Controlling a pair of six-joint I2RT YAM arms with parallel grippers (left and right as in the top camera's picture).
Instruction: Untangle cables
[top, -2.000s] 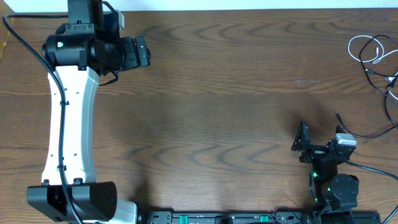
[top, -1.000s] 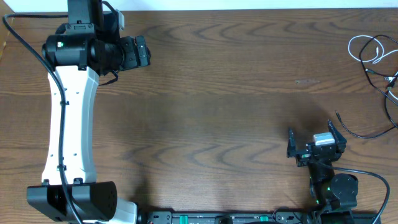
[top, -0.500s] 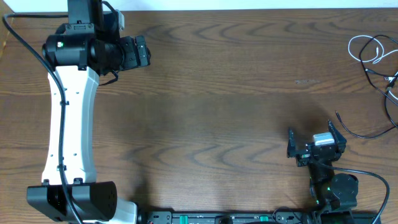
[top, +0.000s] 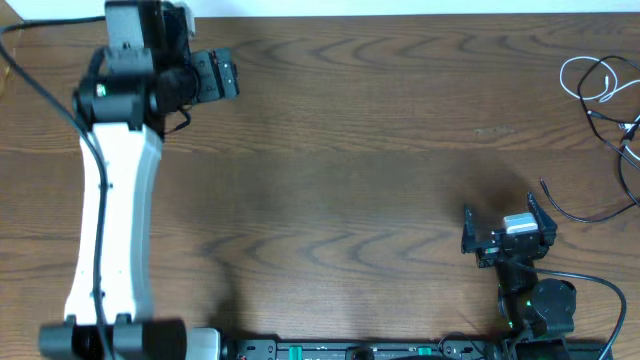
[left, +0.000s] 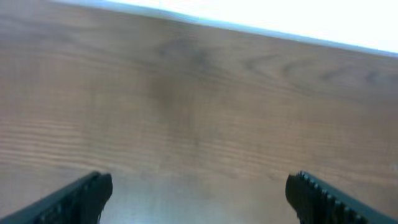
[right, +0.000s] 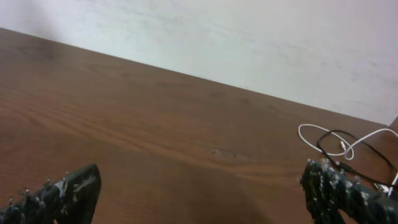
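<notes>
A thin white cable (top: 585, 78), looped, and several thin black cables (top: 612, 128) crossing over it lay in a loose tangle on the brown wood-grain table (top: 380, 150), beyond the right tool (top: 500, 218) and off to its right, at the table's edge, where some cords ran out of the overhead view. One black cord curved back from the tangle, its end lying on the table near the right tool but apart from it. The right tool stood released, its two black fingers spread wide with nothing between them; its wrist view showed the white loop (right: 346, 139) and black cords (right: 333, 151) above the right-hand finger (right: 339, 194), in front of a pale wall (right: 249, 43). The left tool (top: 215, 78), well apart from the right tool on the opposite side of the table and towards its far edge, was likewise released, its toothed fingers (left: 81, 196) parted over bare wood and holding nothing.
</notes>
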